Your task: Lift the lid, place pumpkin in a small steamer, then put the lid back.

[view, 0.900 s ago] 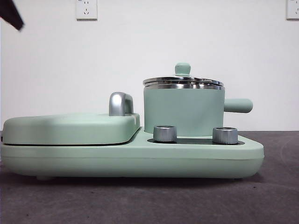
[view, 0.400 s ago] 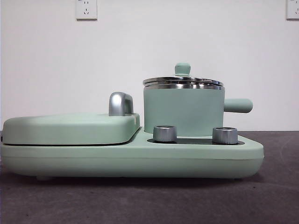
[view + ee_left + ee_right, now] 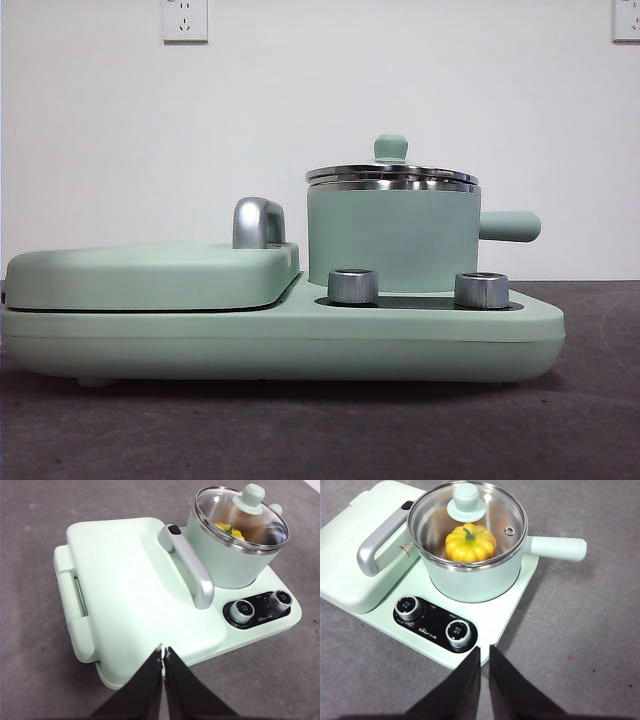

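Pumpkin (image 3: 469, 543) sits half-hidden under lid (image 3: 466, 506) inside small steamer (image 3: 475, 582).

The glass lid (image 3: 466, 510) sits on the mint steamer (image 3: 475, 577), enclosing the upright yellow pumpkin (image 3: 470, 544).

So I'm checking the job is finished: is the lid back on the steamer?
Yes, on. The lid sits level on the steamer's steel rim, and the pumpkin shows inside through the glass.

Yellow-orange pumpkin (image 3: 469, 544) with green stem, inside a mint-green small steamer (image 3: 470, 580); clear, steel-rimmed lid (image 3: 466, 520), mint-green knob; grey table (image 3: 590, 630).
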Action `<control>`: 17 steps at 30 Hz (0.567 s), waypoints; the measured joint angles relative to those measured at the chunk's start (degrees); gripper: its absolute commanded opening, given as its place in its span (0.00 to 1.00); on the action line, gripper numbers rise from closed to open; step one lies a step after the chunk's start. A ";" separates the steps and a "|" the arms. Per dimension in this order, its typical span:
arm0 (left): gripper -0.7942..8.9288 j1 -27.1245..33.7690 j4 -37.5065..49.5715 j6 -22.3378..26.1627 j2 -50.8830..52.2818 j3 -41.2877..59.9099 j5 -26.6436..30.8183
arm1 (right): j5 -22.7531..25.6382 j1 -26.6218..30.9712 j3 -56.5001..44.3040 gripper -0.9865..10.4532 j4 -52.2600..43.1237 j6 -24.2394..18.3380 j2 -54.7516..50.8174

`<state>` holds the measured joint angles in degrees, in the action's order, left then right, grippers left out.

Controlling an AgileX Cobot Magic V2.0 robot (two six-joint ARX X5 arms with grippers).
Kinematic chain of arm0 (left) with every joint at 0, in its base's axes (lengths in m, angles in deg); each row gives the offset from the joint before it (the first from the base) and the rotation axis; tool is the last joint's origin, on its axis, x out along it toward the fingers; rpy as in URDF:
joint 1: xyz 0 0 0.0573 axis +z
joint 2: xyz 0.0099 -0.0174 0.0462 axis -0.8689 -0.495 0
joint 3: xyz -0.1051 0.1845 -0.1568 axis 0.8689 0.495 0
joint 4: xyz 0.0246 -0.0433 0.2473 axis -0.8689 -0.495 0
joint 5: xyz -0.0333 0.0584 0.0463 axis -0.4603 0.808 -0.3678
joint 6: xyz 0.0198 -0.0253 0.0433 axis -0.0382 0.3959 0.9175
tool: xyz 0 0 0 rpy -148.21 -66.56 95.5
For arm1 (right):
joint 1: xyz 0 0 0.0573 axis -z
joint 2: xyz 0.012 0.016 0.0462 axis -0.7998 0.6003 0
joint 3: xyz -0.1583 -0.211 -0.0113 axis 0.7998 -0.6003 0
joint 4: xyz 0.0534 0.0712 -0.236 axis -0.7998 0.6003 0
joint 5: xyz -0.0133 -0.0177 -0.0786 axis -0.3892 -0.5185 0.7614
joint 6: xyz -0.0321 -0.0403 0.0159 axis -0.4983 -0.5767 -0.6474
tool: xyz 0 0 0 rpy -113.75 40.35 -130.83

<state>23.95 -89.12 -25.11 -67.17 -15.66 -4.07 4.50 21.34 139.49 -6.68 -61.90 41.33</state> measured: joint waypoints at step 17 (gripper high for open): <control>0.09 29.05 37.68 11.72 16.31 30.47 -3.76 | 0.00 0.00 0.00 0.11 0.00 0.00 0.00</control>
<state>53.00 -51.43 -13.40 -50.86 14.81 -7.83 4.50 21.34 139.49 -6.68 -61.90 41.33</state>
